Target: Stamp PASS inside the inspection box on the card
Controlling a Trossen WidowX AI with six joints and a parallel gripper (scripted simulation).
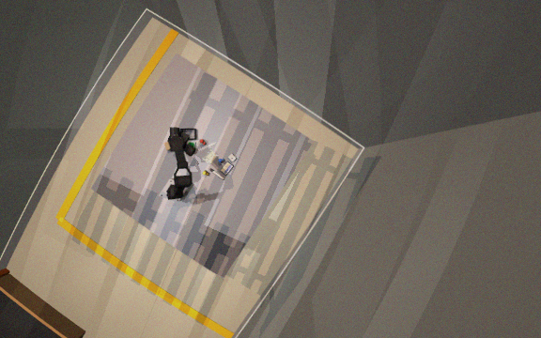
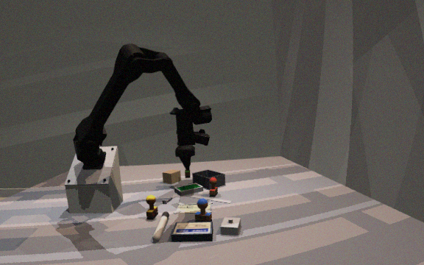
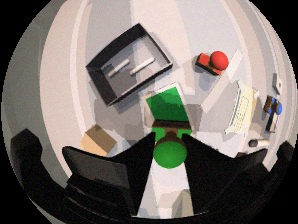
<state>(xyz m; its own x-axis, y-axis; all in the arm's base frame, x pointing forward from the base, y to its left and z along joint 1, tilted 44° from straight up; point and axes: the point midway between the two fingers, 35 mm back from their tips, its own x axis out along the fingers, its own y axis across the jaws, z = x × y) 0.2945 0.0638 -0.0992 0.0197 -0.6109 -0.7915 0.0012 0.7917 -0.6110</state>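
My gripper is shut on a stamp with a green knob and holds it upright, raised above the bench. The green ink pad lies open below it; in the wrist view the stamp covers the pad's near edge. The stamp's underside is hidden. The pale yellow card lies flat on the bench, to the right of the pad in the wrist view. Fine print shows on it, but I cannot read its box.
A black tray and a wooden block stand near the pad. A red stamp, yellow stamp, blue stamp, pale rod, blue-labelled case and grey block stand around the card.
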